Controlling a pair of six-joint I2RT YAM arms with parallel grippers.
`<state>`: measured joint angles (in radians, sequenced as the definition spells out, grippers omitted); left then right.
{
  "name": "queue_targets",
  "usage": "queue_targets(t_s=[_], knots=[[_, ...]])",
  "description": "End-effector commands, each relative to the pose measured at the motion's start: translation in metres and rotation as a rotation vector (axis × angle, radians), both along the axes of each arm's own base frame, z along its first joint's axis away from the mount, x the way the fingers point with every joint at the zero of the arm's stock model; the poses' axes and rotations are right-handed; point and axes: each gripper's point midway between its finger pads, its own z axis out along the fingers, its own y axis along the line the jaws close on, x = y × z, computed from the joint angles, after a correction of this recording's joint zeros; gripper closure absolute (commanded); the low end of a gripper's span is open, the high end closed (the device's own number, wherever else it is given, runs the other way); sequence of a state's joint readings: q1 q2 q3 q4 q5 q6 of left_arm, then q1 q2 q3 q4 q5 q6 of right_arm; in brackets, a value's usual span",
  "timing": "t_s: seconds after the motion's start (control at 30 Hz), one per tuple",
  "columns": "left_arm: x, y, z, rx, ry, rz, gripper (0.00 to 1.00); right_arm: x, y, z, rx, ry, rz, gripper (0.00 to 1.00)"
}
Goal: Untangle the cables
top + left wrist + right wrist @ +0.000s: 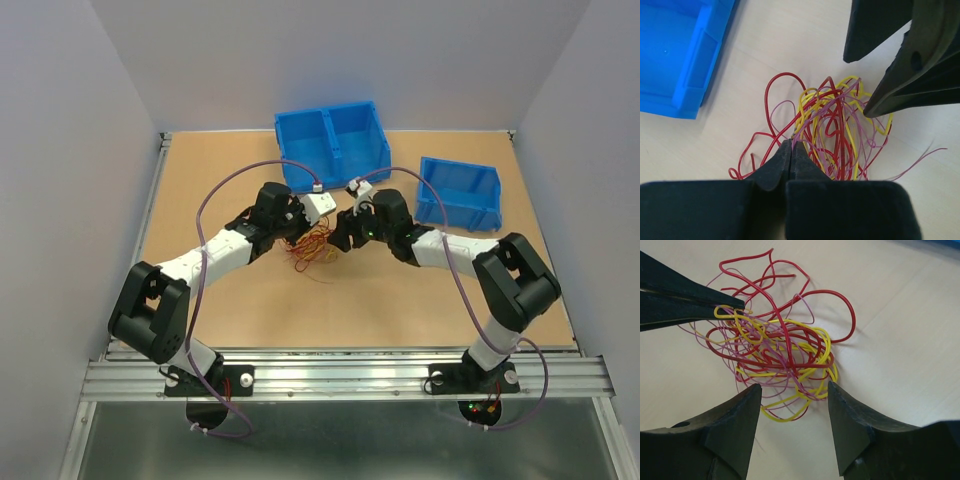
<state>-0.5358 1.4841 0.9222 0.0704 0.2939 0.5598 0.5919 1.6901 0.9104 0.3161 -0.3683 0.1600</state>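
Pinching shut, the left gripper (791, 150) clamps a few strands at the left side of the cables (775, 350). The right gripper (795, 390) stands open, its jaws straddling the tangle's opposite side. Only the wrist views separate the red, yellow and mauve loops; from above they blur into one small knot at mid-table between the wrists. A two-compartment blue bin (332, 143) sits just beyond, and a single blue bin (458, 192) lies to the far right. The tabletop (230, 300) stretches wide toward the near edge.
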Motion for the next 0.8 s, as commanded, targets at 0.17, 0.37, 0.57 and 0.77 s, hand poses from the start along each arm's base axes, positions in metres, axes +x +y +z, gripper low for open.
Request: queue_targets(t_s=[0.17, 0.37, 0.57, 0.77], knots=[[-0.001, -0.004, 0.014, -0.045, -0.020, -0.016, 1.00, 0.023, 0.027, 0.026, 0.051, -0.106, 0.040, 0.58], [0.006, 0.004, 0.024, -0.079, -0.033, 0.028, 1.00, 0.011, 0.021, 0.026, 0.044, -0.084, 0.050, 0.99], [0.020, 0.031, 0.058, -0.181, -0.124, 0.125, 0.63, -0.022, -0.013, 0.080, 0.123, -0.160, -0.038, 0.99], [0.014, 0.051, 0.096, -0.277, -0.248, 0.164, 0.30, -0.059, -0.051, 0.153, 0.280, -0.311, -0.124, 0.99]])
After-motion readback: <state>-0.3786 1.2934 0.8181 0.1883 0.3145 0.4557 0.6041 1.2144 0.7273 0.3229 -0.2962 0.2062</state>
